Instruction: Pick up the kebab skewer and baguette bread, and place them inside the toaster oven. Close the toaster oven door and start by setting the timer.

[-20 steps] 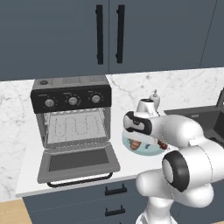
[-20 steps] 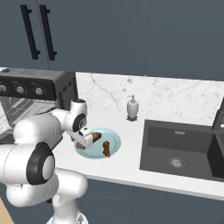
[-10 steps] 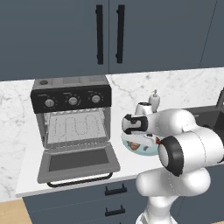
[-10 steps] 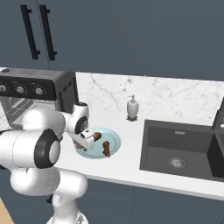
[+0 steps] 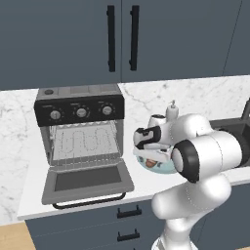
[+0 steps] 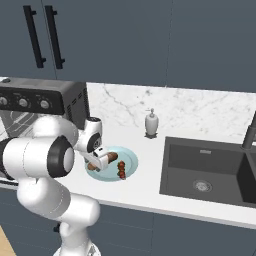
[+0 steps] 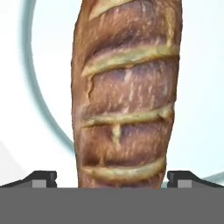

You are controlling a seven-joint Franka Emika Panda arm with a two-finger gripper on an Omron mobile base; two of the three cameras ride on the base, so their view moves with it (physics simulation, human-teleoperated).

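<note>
Left base view gives you the grey boxy toaster oven point(image 5: 80, 124) on the white marble surface point(image 5: 29, 176), its grey drop-down toaster oven door point(image 5: 88, 180) lying open and the wire rack bare, so nothing is loaded yet. Further right, on the pale blue round plate point(image 6: 131, 161), the reddish-brown slashed baguette bread point(image 7: 124, 94) sits between your spread fingers point(image 7: 41, 178), not yet gripped. The thin kebab skewer point(image 6: 121, 169) with dark red chunks lies just beside it. Both pickups, door and timer remain.

Bare counter point(image 6: 150, 167) lies between plate point(image 6: 131, 159) and sink point(image 6: 210, 170) (only a soap dispenser point(image 6: 152, 123) behind), toaster oven door point(image 5: 88, 180) dropped open.
</note>
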